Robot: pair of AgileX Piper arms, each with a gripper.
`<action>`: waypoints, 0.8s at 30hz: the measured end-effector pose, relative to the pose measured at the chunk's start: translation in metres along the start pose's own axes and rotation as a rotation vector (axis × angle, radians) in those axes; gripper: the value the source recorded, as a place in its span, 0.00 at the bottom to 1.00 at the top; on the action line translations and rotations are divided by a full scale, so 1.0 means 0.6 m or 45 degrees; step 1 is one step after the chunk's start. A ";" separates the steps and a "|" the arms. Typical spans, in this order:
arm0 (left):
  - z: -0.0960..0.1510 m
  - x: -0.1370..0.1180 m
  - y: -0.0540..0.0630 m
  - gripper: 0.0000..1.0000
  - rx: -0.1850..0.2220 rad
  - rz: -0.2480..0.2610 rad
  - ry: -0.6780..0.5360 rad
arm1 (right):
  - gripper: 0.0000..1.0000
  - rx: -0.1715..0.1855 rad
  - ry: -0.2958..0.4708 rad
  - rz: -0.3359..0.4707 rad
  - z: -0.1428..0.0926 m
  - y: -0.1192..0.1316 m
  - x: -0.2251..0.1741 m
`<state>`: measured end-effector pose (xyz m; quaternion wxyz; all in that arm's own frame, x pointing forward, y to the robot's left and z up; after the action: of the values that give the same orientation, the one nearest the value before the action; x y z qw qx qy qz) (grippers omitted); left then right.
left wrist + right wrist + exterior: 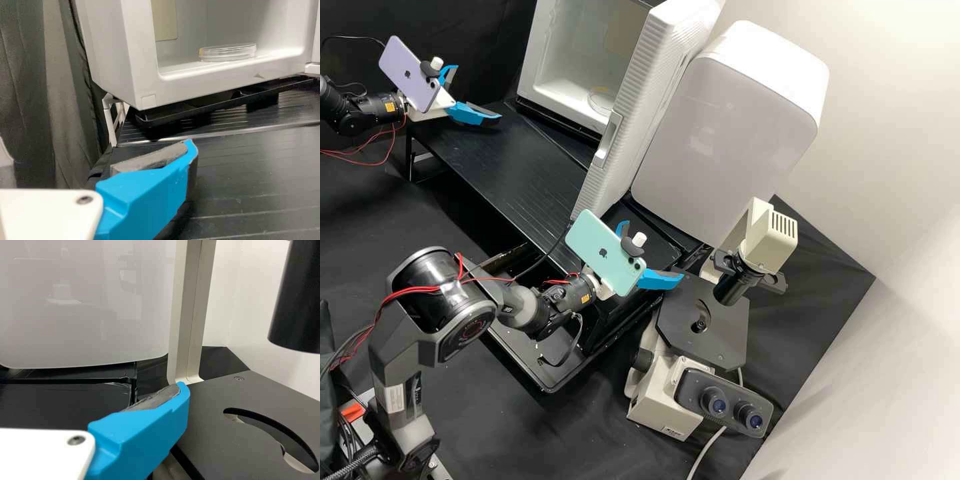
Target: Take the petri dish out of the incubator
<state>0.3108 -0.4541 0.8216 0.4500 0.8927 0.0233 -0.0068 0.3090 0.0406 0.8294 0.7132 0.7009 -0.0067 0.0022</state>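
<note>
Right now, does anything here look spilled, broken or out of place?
Nothing stands out. The incubator has its door open, and the petri dish lies flat on its floor, nothing spilled. The microscope stands upright nearby; the left hand and right hand hold nothing.

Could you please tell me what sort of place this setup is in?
Most likely a biology laboratory: a white incubator stands open with a petri dish inside, and a microscope sits beside it.
</note>
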 end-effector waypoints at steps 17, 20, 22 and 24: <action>0.006 0.000 -0.001 1.00 0.005 -0.003 -0.019 | 1.00 0.000 0.000 0.000 0.000 0.000 0.000; 0.022 -0.001 -0.002 1.00 -0.002 -0.007 -0.063 | 1.00 0.000 0.000 0.000 0.000 0.000 0.000; 0.039 -0.004 -0.001 1.00 0.004 -0.007 -0.124 | 1.00 0.000 0.000 0.000 0.000 0.000 0.000; 0.058 -0.008 0.002 1.00 0.009 -0.002 -0.191 | 1.00 0.000 0.000 0.000 0.000 0.000 0.000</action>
<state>0.3065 -0.4828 0.8020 0.4472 0.8913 -0.0099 -0.0741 0.3090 0.0406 0.8294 0.7132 0.7009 -0.0067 0.0022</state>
